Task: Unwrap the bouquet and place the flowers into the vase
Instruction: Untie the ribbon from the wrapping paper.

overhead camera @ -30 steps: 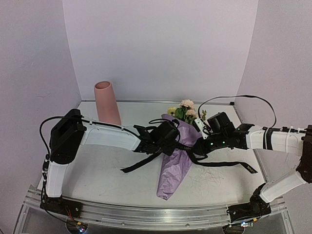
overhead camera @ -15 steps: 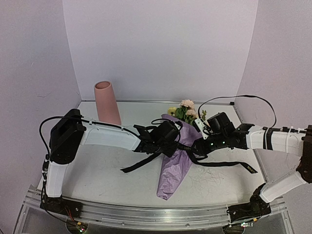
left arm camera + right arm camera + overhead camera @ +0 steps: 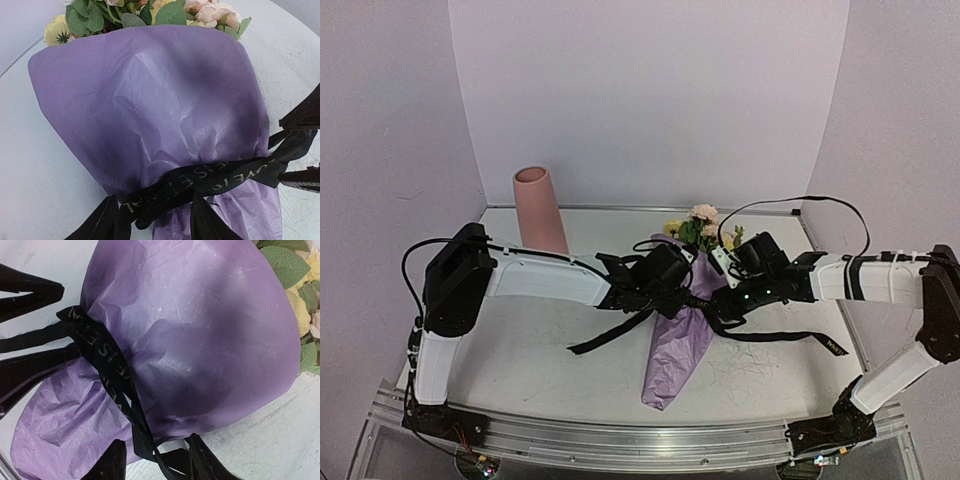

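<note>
Right tool (image 3: 156, 460) released astride the black ribbon (image 3: 107, 365); left tool (image 3: 152, 222) straddles it, grip unclear. Pulling could cinch it tighter, dragging the bouquet (image 3: 680, 330).

A plain back wall (image 3: 650, 100) fills the upper centre of the top view, meeting a left wall (image 3: 380, 150) and a right wall (image 3: 905, 120) of the same pale lilac-white. Below them lies a white table (image 3: 540, 345), with fine dark scratch marks (image 3: 750, 375) towards the lower right. A ribbed aluminium rail (image 3: 620, 442) runs along its near edge at the bottom of the frame, all under soft, even light.
</note>
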`<state>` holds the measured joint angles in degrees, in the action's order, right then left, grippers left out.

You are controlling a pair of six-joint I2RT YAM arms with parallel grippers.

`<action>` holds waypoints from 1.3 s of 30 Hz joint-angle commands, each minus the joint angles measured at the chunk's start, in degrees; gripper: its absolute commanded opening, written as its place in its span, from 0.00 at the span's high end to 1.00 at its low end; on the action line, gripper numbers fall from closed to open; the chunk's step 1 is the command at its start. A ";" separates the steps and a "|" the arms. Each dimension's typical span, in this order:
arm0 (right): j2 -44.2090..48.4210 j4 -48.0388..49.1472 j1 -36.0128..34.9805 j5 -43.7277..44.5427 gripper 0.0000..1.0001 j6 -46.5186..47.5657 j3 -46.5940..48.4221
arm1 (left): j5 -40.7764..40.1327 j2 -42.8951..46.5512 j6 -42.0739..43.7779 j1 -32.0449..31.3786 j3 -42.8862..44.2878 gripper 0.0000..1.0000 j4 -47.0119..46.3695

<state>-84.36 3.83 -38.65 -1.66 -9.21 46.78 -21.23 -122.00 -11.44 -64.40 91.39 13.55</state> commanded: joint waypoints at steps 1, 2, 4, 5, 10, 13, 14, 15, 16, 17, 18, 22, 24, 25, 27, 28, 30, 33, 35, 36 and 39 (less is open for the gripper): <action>-0.77 -1.75 0.07 -0.11 0.64 0.41 1.88 | -1.33 -1.30 1.14 0.09 3.46 0.51 -0.64; -0.88 -1.80 0.07 -0.04 0.71 0.36 1.79 | -1.42 -1.45 1.22 0.07 3.67 0.51 -0.64; -0.50 -1.75 0.07 -0.03 0.87 0.01 1.45 | -1.67 -1.80 1.40 0.07 4.00 0.51 -0.66; -0.19 -1.79 0.04 -0.13 0.94 -0.12 1.22 | -1.75 -1.93 1.48 0.10 4.11 0.51 -0.68; 1.90 -1.76 0.07 -0.33 1.00 -0.81 0.20 | -2.15 -2.68 1.86 0.07 4.88 0.51 -0.67; 3.39 -1.78 0.07 -0.68 1.00 -0.90 -0.27 | -2.78 -3.19 2.17 0.09 5.41 0.52 -0.62; 3.84 -1.73 0.07 -0.81 1.00 -0.90 -0.33 | -2.97 -3.45 2.28 0.07 5.69 0.52 -0.56; 4.20 -1.75 0.07 -0.93 1.00 -0.90 -0.37 | -3.11 -3.67 2.33 0.07 5.98 0.52 -0.51; 4.60 -1.77 0.07 -1.09 1.00 -0.90 -0.38 | -3.25 -3.94 2.38 0.10 6.27 0.53 -0.51; 4.95 -1.77 0.07 -1.18 1.00 -0.87 -0.43 | -3.65 -4.15 2.39 0.08 6.50 0.53 -0.55; 5.32 -1.78 0.07 -1.16 1.00 -0.87 -0.49 | -4.24 -4.40 2.33 0.07 6.82 0.54 -0.53; 6.89 -1.93 0.07 -0.41 1.00 -0.99 -0.97 | -7.44 -5.21 1.67 0.07 7.92 0.58 -0.06; 7.63 -2.09 0.07 0.23 1.00 -1.20 -1.40 | -10.53 -5.21 0.67 0.12 8.06 0.61 0.27; 8.21 -2.15 0.05 0.81 1.00 -1.39 -1.71 | -11.62 -5.14 0.12 0.15 7.98 0.62 0.46; 9.01 -2.48 0.10 2.04 1.00 -1.82 -2.13 | -13.93 -4.79 -0.61 0.15 7.70 0.64 0.72; 9.52 -2.64 0.09 3.47 1.00 -2.26 -2.42 | -14.55 -4.67 -0.87 0.16 7.49 0.65 0.90; 10.40 -3.07 0.07 5.87 1.00 -3.30 -2.96 | -15.89 -4.34 -1.42 0.24 6.93 0.66 1.26; 12.35 -3.64 0.08 9.34 1.00 -5.49 -3.91 | -19.08 -4.04 -3.84 0.46 6.21 0.67 3.06; 13.98 -3.74 0.07 12.28 1.00 -7.91 -4.75 | -19.73 -3.50 -6.10 0.72 5.28 0.68 4.29; 14.73 -3.74 0.08 13.68 1.00 -9.26 -5.20 | -19.79 -2.90 -6.78 0.81 4.28 0.69 4.49; 17.17 -4.37 0.15 17.93 1.00 -13.48 -6.82 | -19.91 -1.07 -9.50 0.86 1.17 0.69 4.61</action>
<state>-70.86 1.85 -38.65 8.28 -16.05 41.97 -37.98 -126.63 -16.04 -64.07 95.63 16.12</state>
